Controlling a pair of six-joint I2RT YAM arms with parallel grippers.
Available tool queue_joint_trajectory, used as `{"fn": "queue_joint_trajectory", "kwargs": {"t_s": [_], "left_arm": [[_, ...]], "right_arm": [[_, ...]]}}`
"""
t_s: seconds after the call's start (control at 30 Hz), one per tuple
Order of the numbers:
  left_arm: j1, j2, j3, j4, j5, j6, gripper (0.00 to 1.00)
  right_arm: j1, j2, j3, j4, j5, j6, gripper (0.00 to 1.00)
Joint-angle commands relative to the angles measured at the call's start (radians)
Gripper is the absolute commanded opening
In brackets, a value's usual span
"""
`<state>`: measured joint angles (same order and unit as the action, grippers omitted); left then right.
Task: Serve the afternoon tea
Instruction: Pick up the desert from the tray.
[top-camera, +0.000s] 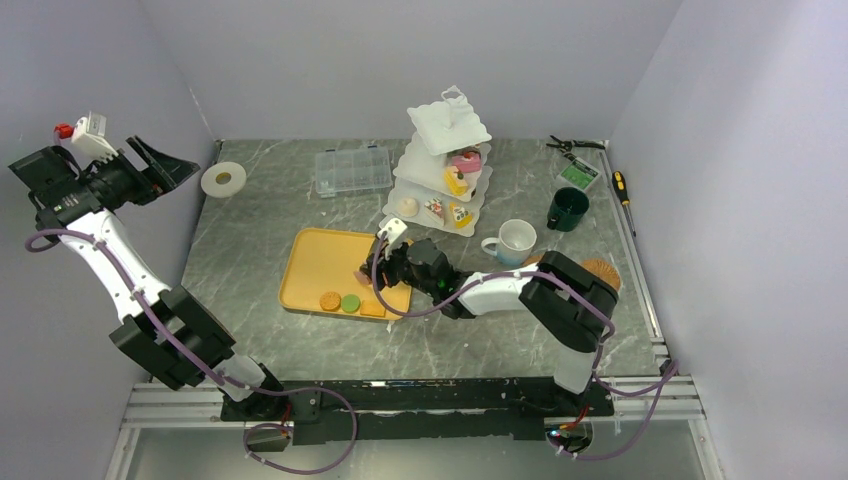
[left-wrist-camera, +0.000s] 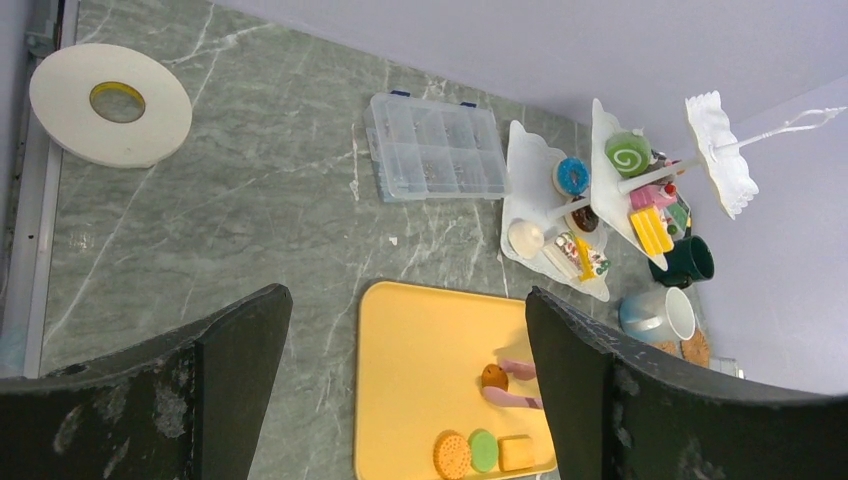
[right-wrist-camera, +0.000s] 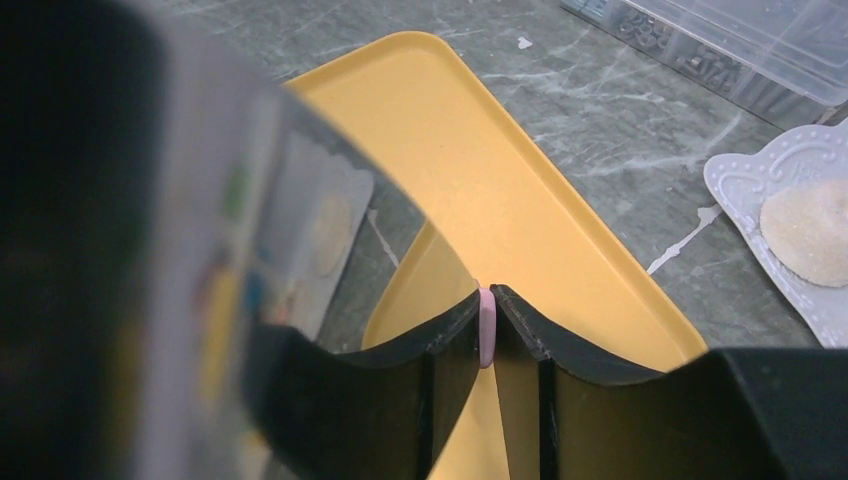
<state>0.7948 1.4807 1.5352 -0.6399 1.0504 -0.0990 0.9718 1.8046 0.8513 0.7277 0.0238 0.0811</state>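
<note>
Tongs (right-wrist-camera: 486, 328), pink, are pinched in right gripper (right-wrist-camera: 486, 300), tips set astride brown pastry (left-wrist-camera: 493, 376) at tray's (left-wrist-camera: 420, 340) 3 o'clock, squeeze unconfirmed, seemingly for transfer to stand (top-camera: 448, 122) at 1 o'clock.

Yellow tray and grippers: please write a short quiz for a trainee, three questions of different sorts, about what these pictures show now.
1. True or false: the left gripper is shut on a mug.
2. What does the right gripper clamp? A a coaster; B pink tongs; C a donut.
3. Fill in: ___ flat biscuits lie in a row at the near edge of the yellow tray.
Key: 1 false, it is open and holds nothing; 2 B; 3 three.
</note>
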Motion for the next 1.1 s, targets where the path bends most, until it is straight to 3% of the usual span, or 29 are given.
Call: {"fn": "queue_joint_trajectory", "kwargs": {"t_s": [0.0, 0.27, 0.7, 1.07], "left_arm": [[0.008, -0.026, 0.033, 0.023, 0.037, -0.014, 0.93], [0.010, -0.028, 0.030, 0.028, 0.040, -0.019, 0.93], [0.010, -0.030, 0.028, 0.033, 0.046, -0.025, 0.93], [0.011, -0.033, 0.027, 0.036, 0.048, -0.025, 0.93]], "right_arm": [[0.007, -0.009, -0.002, -0.020, 0.004, -0.009, 0.56], [0.017, -0.080, 0.019, -0.043, 0.039, -0.071, 0.44], [0.008, -0.203, 0.100, -0.114, 0.055, -0.176, 0.42], [-0.139, -0.334, 0.326, -0.271, -0.012, -0.214, 0.42]]}}
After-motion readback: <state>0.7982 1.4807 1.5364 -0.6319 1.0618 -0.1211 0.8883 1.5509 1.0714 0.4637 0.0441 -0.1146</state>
